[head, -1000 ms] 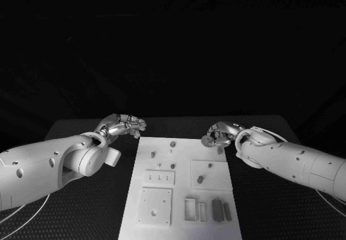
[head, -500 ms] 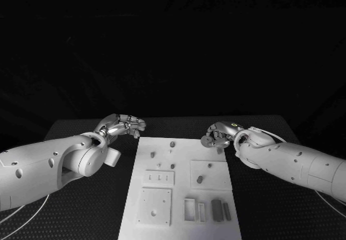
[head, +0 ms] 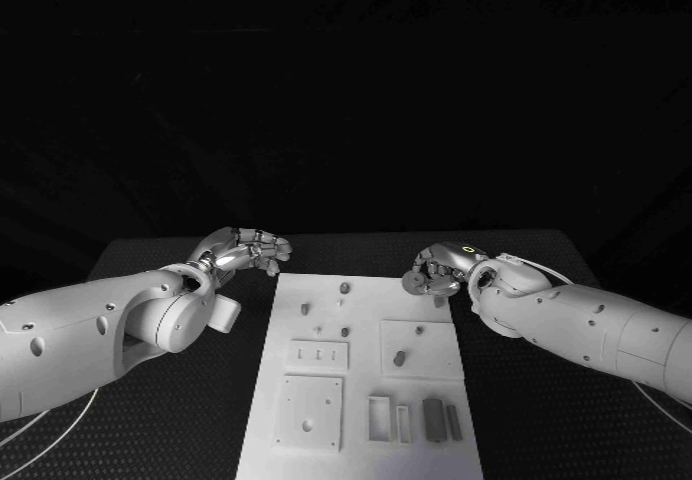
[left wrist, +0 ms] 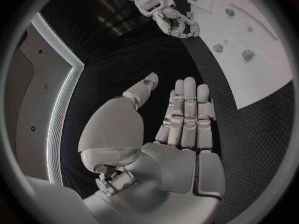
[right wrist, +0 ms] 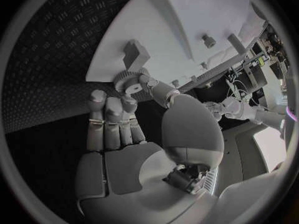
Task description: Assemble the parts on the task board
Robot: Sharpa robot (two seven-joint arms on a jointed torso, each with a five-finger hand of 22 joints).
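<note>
The white task board point(head: 368, 305) lies in the middle of the table, with small pegs point(head: 345, 288) standing in its far half. My right hand point(head: 443, 268) is down at the board's far right corner and pinches a small toothed gear point(head: 414, 283). In the right wrist view the gear point(right wrist: 126, 80) sits between the thumb and a fingertip, just off the edge of the board point(right wrist: 174, 30). My left hand point(head: 248, 250) hangs beyond the board's far left corner. Seen from the left wrist, that hand point(left wrist: 181, 119) has straight fingers, the thumb apart, and holds nothing.
On the near half of the board are a slotted plate point(head: 319, 354), a square plate point(head: 418, 347), a larger plate point(head: 310, 411) and narrow blocks point(head: 433, 418). A block point(right wrist: 134, 54) stands on the board near the gear. Black ribbed matting point(head: 188, 400) flanks both sides.
My right hand has closed slightly on the gear. The left hand and the board's parts have not moved.
</note>
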